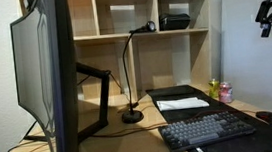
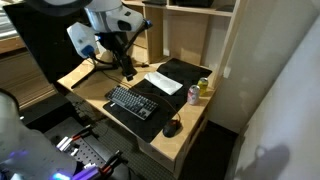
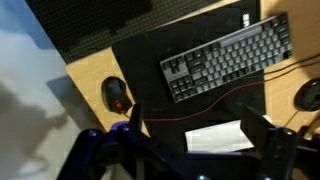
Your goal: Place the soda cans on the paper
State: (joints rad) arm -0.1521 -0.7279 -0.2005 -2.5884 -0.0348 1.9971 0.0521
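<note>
**A:** What could go wrong from here, do we think?

**B:** Mostly the cans themselves. The pink-red can [image 2: 194, 95] and the yellow-green can [image 2: 204, 86] stand just beside each other, possibly touching, though at this picture size we can't be sure. If we come down on one with the fingers spread, the outer finger may clip its neighbour and tip it. A tipped can could roll across the desk.

**A:** Anything else in the way?

**B:** The keyboard [image 2: 132, 102] lies near the path, and a low sweep across it would catch the keys. The lamp [image 1: 126, 77] stands to the left of the paper [image 1: 182, 104], so we judge it less of a threat.

**A:** How do the jaws stand?

**B:** In the wrist view the gripper [image 3: 195, 132] has its jaws wide apart and holds nothing.

**A:** And where are the cans relative to them?

**B:** Well apart. In an exterior view the gripper [image 1: 267, 15] hangs high over the desk, far above the cans, which sit on the right, just beside the paper's right edge. The wrist view shows the paper [image 3: 215, 137] below the jaws, with the keyboard and the mouse [image 3: 117, 93] beyond it, but no can at all. So we'd be starting the approach without the cans in that camera, and a misjudged line is a real risk.
</note>
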